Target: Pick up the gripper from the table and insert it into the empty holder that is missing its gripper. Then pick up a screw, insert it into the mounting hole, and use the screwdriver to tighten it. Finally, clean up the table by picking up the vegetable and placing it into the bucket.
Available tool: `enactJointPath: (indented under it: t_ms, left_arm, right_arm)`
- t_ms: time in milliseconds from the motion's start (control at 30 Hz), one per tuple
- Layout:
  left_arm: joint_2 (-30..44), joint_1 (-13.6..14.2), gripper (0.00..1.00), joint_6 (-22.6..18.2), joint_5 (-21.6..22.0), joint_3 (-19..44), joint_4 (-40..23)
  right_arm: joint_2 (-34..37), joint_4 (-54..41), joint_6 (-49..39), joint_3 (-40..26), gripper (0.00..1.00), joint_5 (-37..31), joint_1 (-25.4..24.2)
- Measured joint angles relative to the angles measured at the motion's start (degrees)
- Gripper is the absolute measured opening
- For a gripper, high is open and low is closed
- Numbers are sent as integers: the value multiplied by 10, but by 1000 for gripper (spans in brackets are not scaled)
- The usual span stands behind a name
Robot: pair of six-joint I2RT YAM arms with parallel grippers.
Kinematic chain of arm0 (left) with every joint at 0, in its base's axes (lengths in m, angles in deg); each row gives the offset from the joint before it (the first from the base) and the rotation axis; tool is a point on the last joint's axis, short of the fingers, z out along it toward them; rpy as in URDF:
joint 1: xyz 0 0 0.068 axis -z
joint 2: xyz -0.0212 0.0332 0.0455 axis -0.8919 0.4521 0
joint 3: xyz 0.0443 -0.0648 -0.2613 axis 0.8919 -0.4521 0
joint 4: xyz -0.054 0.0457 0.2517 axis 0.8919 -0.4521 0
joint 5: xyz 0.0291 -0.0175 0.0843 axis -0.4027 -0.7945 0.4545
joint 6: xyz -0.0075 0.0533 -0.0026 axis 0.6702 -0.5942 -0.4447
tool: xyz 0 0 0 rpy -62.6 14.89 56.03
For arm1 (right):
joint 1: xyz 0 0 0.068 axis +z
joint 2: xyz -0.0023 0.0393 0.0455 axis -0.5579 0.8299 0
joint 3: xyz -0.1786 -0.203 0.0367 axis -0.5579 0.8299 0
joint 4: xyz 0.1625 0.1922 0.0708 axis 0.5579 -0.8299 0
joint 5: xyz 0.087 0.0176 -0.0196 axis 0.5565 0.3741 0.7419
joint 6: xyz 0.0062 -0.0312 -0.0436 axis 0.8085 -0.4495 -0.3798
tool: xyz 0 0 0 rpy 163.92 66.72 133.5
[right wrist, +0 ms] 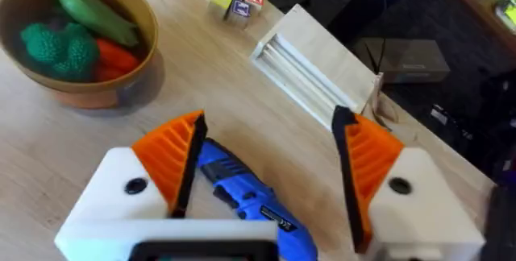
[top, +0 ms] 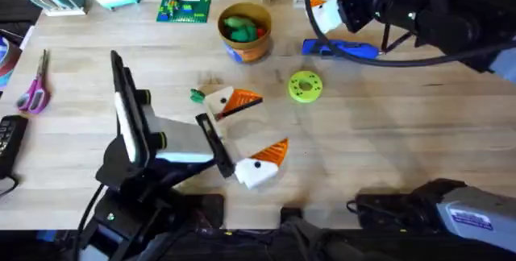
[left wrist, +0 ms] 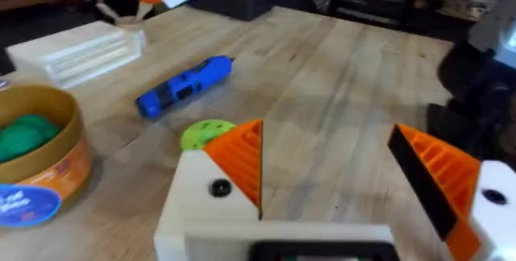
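The right gripper (right wrist: 266, 184) hangs over the screwdriver (right wrist: 250, 196) with its orange pads spread wide and nothing held — the blue body lies between the fingers, near the left pad. The risk, as a judgement: if the jaws close off-centre, the round body may roll away on the table (top: 387, 124) or tilt in the grasp. The screwdriver (top: 339, 48) is a bright blue pen shape, lying flat beside the bucket (top: 245, 29), which already holds green and orange toy food. The left gripper (top: 246, 132) is also open and empty; a small dark-green vegetable (top: 197, 95) lies just beside it.
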Motion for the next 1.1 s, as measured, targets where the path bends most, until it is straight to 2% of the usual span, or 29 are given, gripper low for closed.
enactJointPath:
  t_ms: [100, 267, 400, 467, 567, 667, 833, 900, 1000, 1100]
  left_arm:
    - [1, 0, 992, 31, 108, 67, -100]
    - [46, 0, 992, 59, 308, 268, -306]
    - [144, 0, 992, 82, 433, 427, -462]
    - [205, 0, 992, 97, 475, 488, -512]
    - [310, 0, 992, 109, 513, 565, -567]
    - [400, 0, 992, 113, 530, 611, -586]
    - [514, 0, 992, 122, 521, 629, -587]
    - [549, 0, 992, 142, 519, 629, -589]
    - [587, -12, 992, 232, 517, 629, -594]
    - [624, -46, 991, 367, 503, 629, -614]
  right_arm:
    - [0, -6, 6, 0, 912, 0, 11]
    - [0, -6, 9, 0, 912, 2, 14]
    - [0, -6, 9, 0, 912, 2, 14]
    - [0, -6, 9, 0, 913, 2, 14]
    - [0, -6, 9, 0, 913, 2, 14]
    - [0, -6, 9, 0, 913, 2, 14]
    - [0, -6, 9, 0, 912, 2, 14]
    - [0, -6, 9, 0, 913, 2, 14]
    - [0, -6, 9, 0, 912, 2, 14]
    - [0, -6, 9, 0, 912, 2, 14]
